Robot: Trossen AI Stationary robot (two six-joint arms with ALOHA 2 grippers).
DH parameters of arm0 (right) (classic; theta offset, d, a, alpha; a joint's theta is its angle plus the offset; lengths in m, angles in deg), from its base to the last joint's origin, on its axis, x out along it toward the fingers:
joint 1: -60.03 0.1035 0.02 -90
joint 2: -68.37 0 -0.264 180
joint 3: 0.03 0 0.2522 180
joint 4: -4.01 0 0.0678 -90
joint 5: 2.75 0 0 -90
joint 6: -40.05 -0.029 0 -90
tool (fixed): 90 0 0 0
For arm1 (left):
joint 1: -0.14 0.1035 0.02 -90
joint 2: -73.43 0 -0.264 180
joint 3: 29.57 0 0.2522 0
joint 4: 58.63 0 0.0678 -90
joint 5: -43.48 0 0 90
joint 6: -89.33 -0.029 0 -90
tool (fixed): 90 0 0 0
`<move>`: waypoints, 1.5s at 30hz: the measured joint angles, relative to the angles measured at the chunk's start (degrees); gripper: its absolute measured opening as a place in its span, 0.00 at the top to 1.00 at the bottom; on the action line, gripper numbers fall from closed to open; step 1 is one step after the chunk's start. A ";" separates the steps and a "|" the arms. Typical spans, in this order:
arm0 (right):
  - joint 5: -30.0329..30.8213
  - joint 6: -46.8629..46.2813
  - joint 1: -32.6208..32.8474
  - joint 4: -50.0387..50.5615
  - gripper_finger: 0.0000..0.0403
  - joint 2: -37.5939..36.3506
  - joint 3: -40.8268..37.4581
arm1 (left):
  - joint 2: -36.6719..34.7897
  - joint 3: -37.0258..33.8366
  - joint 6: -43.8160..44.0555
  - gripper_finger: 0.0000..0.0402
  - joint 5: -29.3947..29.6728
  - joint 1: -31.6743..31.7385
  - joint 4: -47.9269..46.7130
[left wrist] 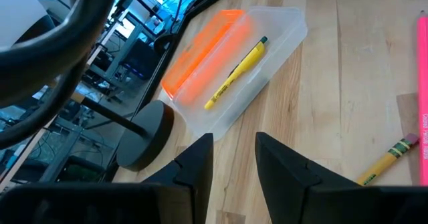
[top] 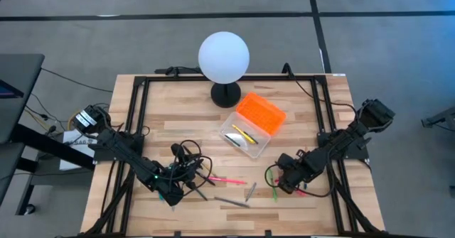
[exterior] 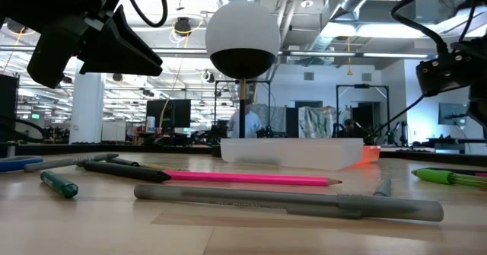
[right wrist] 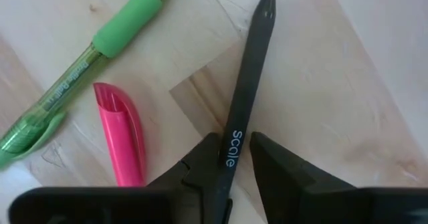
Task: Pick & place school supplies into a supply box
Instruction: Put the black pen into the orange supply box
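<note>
right wrist view: right gripper (right wrist: 235, 158) fingers open around black pen (right wrist: 249, 90), green pen (right wrist: 80, 70) just beside

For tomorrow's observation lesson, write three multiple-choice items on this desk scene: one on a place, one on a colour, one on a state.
1. Where does the yellow pen lie?
A. inside the supply box
B. beside the lamp base
C. under the left gripper

2. What colour is the box's lid?
A. blue
B. orange
C. green

3. What is the right gripper doing?
A. hanging shut and empty
B. straddling a black pen
C. gripping the green pen

Answers: 1 A, the left wrist view shows it within the clear walls. 2 B, bright orange from above. 3 B, the right wrist view shows the fingers open around the black shaft.
</note>
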 joint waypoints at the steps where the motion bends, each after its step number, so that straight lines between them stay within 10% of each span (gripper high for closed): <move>1: 0.01 0.69 -0.06 0.04 0.81 0.00 -0.02 | 0.00 0.00 0.00 0.74 -0.02 0.00 0.01; 11: 2.28 5.49 -0.05 0.47 0.98 0.02 -0.07 | 0.00 0.00 0.00 0.74 -0.15 0.02 0.00; 45: 13.87 23.10 -3.17 1.01 0.98 0.33 8.48 | -0.02 0.00 -0.05 0.74 -0.09 0.22 -0.63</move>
